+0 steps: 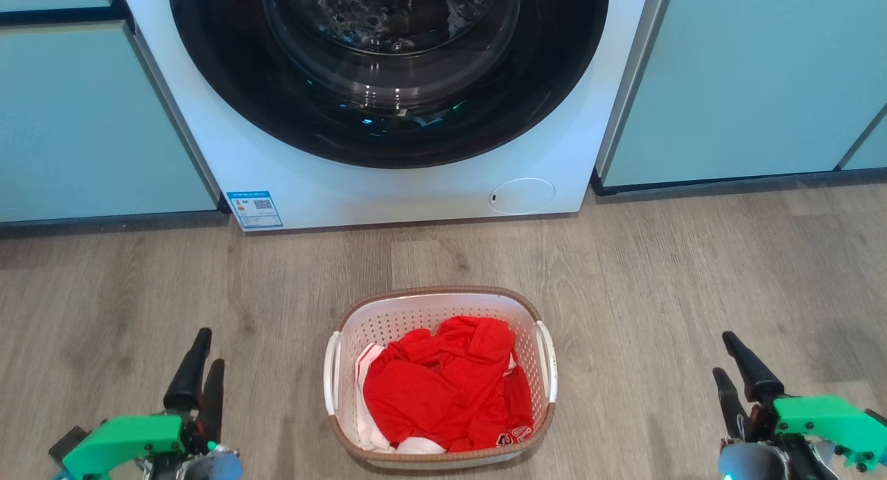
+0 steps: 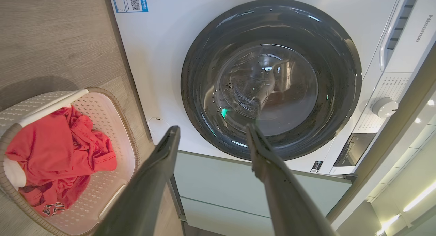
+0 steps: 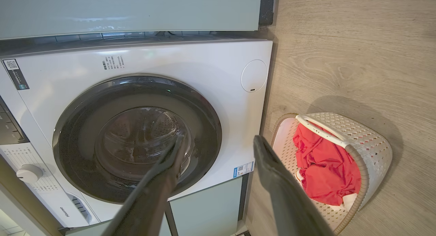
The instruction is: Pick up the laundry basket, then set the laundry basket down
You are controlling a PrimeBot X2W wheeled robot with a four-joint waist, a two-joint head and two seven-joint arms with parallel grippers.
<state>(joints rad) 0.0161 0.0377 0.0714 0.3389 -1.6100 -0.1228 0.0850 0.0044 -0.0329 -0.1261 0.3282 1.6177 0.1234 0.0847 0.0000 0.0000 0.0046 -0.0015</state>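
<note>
Laundry basket (image 1: 436, 290) with red garment (image 1: 443, 390) sits on floor (image 1: 624, 272) before washing machine (image 1: 416, 189) — left claw (image 1: 210, 348) and right claw (image 1: 724, 355) flank it, both released.

The grey wood-look floor (image 1: 693, 293) spans the lower frame. The laundry basket (image 1: 416, 321) sits on it at lower centre, and the washing machine (image 1: 429, 189) stands at upper centre.

lt: bright, even | glare: washer door (image 1: 388, 71) | wrist views: fisheye edges | focus: sharp
</note>
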